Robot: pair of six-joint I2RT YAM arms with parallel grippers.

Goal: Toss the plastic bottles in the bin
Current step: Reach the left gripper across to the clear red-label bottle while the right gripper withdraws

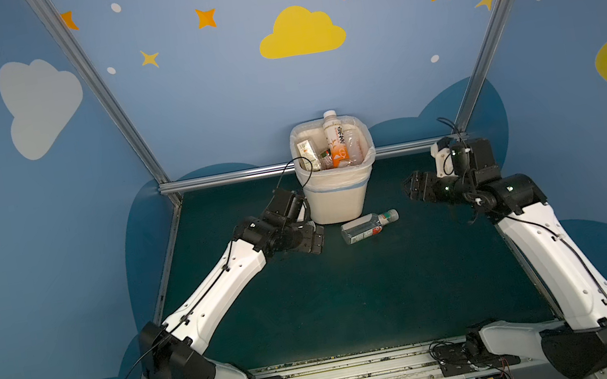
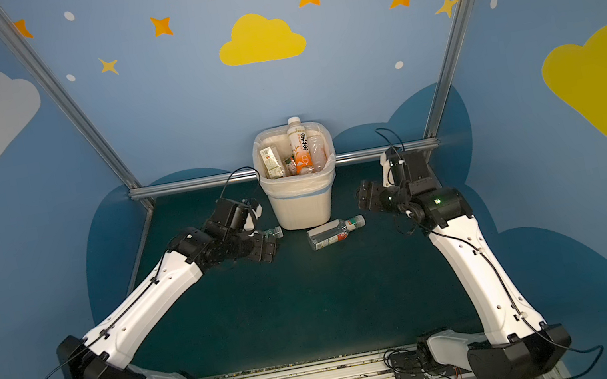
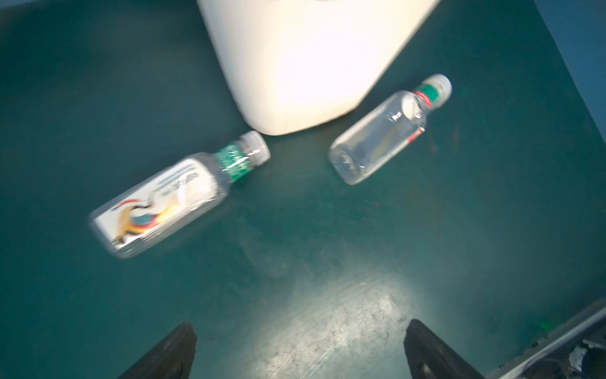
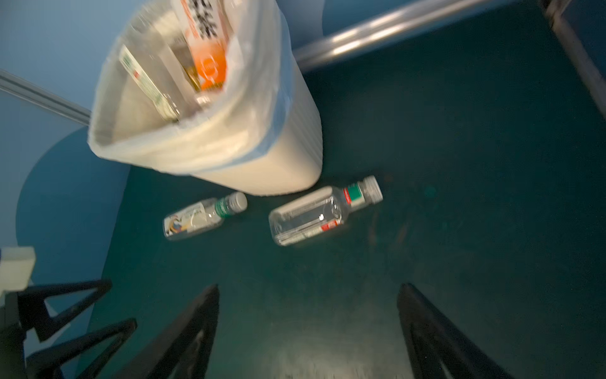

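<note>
Lying beside bin [image 4: 262, 157], two bottles [image 4: 308, 213], open mat [image 4: 459, 164]

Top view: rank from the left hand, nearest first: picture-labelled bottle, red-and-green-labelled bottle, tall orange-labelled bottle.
1. Small clear plastic bottle with white picture label: beside the open left hand, partly hidden.
2. Clear plastic bottle with red-and-green label: lying in front of the cream plastic bin.
3. Tall orange-labelled plastic bottle: standing in that bin, at the back.

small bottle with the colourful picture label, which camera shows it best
The left wrist view: the small bottle lies whole and large there, label up, though slightly blurred. The right wrist view shows it whole but smaller. In a top view only its cap end peeks past the left gripper.
</note>
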